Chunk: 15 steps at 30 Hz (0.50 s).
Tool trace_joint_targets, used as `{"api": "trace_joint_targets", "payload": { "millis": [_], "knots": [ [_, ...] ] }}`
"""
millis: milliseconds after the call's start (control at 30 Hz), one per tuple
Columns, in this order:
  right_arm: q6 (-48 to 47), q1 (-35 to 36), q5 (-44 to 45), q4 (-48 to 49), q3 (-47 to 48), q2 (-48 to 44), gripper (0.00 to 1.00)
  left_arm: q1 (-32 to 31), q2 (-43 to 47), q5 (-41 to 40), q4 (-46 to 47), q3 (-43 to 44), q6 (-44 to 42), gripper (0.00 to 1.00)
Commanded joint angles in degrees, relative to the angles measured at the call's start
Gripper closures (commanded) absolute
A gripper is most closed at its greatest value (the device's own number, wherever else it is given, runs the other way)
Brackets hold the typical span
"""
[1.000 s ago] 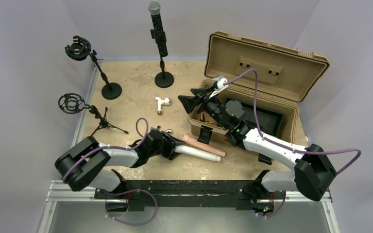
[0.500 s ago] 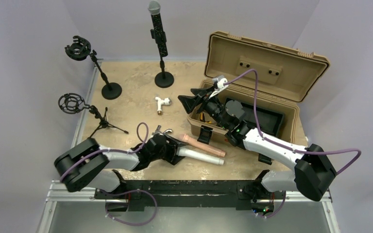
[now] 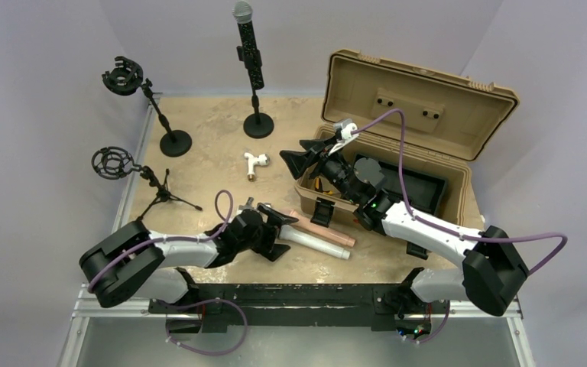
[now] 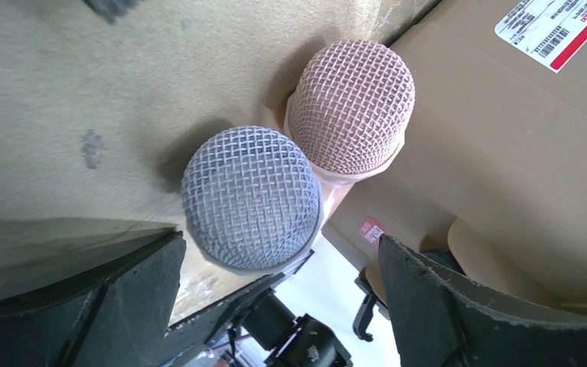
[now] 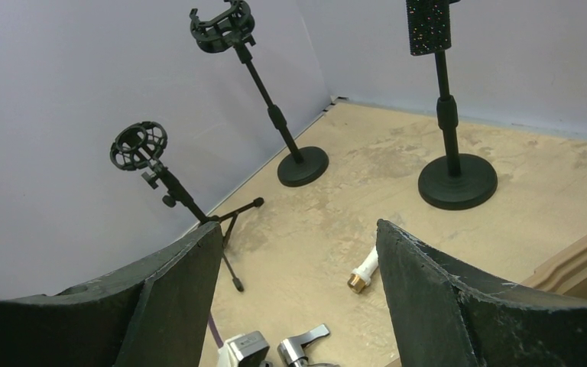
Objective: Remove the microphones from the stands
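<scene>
From the right wrist, the frame's top edge is cutting off the black glittery microphone (image 5: 430, 27) on its black round-based stand (image 5: 456, 182); I'm seeing only its lower body. From the left wrist, the grey mesh microphone head (image 4: 251, 197) and the pink mesh microphone head (image 4: 350, 107) are hiding their own handles, and the white sticker (image 4: 552, 29) on the tan plastic case (image 4: 497, 168) is running off the edge, its print too small to read. From above, the right arm (image 3: 428, 229) is covering part of the case's inside.

Bright, even light from above throws soft, short shadows; every view is fairly sharp.
</scene>
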State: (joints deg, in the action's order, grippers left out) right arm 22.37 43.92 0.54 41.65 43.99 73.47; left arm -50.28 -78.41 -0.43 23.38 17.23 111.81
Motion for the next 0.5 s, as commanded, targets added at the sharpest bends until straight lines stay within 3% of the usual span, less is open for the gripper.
{"api": "trace_joint_targets", "payload": {
  "millis": [0,133,300,367,467],
  "knots": [
    [0.22,-0.16,0.42,2.47,-0.13,-0.52,0.28,-0.10,5.07,-5.44,-15.33,-0.96,-5.27,0.04],
    [0.04,-0.15,0.59,2.39,-0.13,-0.78,0.28,-0.08,13.92,-11.58,-33.08,3.02,-11.53,0.03],
    [0.17,-0.17,0.29,2.39,-0.02,-0.70,0.28,-0.01,21.58,-26.50,-56.41,13.90,-27.47,0.03],
    [0.09,-0.20,0.53,2.30,-0.12,-0.83,0.28,0.85,24.62,-32.44,-57.71,16.21,-36.28,0.02],
    [0.09,-0.16,0.54,2.39,-0.13,-0.68,0.28,5.99,28.30,-32.65,-54.49,19.78,-50.62,0.02]
  ]
}}
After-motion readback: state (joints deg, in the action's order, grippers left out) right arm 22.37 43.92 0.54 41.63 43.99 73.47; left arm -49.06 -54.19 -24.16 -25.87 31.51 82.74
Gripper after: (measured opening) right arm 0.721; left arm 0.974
